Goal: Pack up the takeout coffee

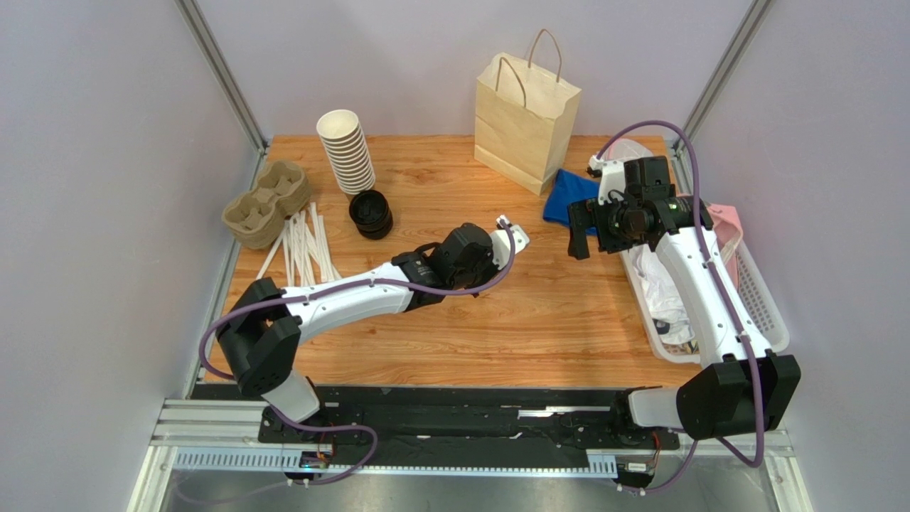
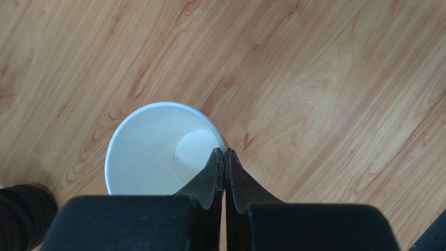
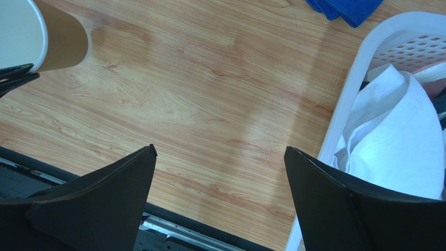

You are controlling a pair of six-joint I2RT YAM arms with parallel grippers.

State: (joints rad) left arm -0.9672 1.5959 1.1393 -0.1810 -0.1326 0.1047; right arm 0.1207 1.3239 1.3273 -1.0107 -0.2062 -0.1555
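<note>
A wood-grain surface [image 1: 534, 309] sits between pale grey walls, with a black rail along its near edge where both arms are bolted. From the near left the left arm reaches toward the middle, and its pincer [image 2: 225, 152] is clenched on the rim of the kraft paper cup [image 2: 152, 151], one finger inside and one outside. The cup is open-topped, white inside and brown outside, and stands over the middle of the surface. Whether its base touches the wood I cannot tell. At the near right a white slatted basket [image 1: 769, 309] holds a crumpled white cloth [image 3: 398, 136]. The right arm rises beside it, and the right pincer [image 3: 220, 149] hangs released, its fingers spread wide over bare wood with nothing between them. Farther back on the left lie loose white straws [image 1: 302, 245], next to a pulp cup carrier [image 1: 265, 203]. Beyond them are a stack of black lids [image 1: 371, 213] and a leaning stack of white-rimmed cups [image 1: 347, 149]. A blue cloth [image 1: 561, 203] lies near the back right, and behind it stands a handled paper bag [image 1: 526, 123].
</note>
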